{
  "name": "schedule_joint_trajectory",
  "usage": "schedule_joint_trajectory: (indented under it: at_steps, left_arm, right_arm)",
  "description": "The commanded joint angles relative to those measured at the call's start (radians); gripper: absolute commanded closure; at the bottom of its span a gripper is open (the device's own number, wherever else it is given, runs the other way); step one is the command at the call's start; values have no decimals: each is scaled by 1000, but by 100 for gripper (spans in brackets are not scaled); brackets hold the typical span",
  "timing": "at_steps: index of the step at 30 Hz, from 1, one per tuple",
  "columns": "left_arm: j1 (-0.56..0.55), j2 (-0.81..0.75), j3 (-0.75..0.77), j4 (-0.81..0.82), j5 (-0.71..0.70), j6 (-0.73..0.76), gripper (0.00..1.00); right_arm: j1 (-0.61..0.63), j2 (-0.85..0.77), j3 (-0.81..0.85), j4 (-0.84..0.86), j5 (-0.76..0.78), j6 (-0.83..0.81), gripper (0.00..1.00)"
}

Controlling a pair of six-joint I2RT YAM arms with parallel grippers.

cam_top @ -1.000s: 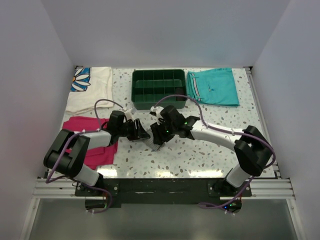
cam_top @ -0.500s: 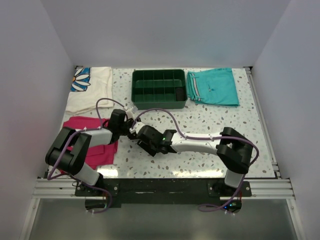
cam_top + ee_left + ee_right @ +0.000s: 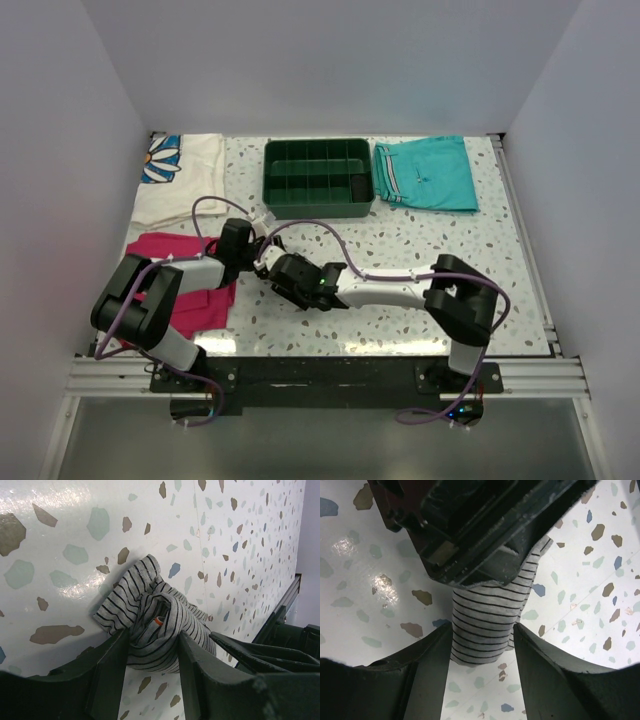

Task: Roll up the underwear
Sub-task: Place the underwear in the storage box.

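— What has moved?
— The right arm (image 3: pixel 385 292). A second ago its elbow stood out wide to the right. It has since folded in, and the right gripper (image 3: pixel 482 630) has slid left across the speckled, glossy surface (image 3: pixel 420 240) to meet the left gripper (image 3: pixel 152 639), which has barely shifted.
— And the underwear (image 3: pixel 150 625)?
— It lies on the surface between the two, bunched into a soft, stubby roll of grey cloth with fine dark stripes. A bit of reddish trim peeks from a fold. The left gripper's fingers (image 3: pixel 112 675) pinch it from both sides, and the cloth bulges between them. The roll also fills the gap between the right gripper's fingers (image 3: pixel 432 665), but it is not yet clamped there.
— Anything hard to see?
— From above, the black grippers cover the roll almost wholly. In the right wrist view the left gripper's body hides the roll's far end.
— Around it?
— A compartmented green tray (image 3: pixel 320 211) sits at the far side, with folded teal shorts (image 3: pixel 425 172) just beside it. A magenta cloth (image 3: pixel 185 300) lies partly under the left arm (image 3: pixel 195 272), and a white cloth (image 3: pixel 185 185) with a daisy print is in the far left corner.
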Motion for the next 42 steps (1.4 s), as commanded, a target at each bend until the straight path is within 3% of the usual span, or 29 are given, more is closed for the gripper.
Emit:
schedule_joint_trajectory:
  at_steps: [1,8,13,25,34,42]
  left_arm:
    - [-7,33,-5,-87,-61,53,52]
    - [-7,36,-6,-86,-58,52,52]
    - [-7,33,-8,-89,-59,52,52]
    - [-1,4,50,-130,-82,41,50]
    - [19,-42,122,-201,-113,46,39]
    - [39,-174,130,-278,-231,-6,36]
  right_arm:
    - [12,30,13,60,-3,-1,44]
    - [17,75,-15,72,20,37,45]
    - [15,99,-55,67,39,91,51]
    - [14,99,-168,90,-44,211,79]
    - [8,53,-179,87,-121,240,81]
    - [-29,4,-179,86,-231,246,81]
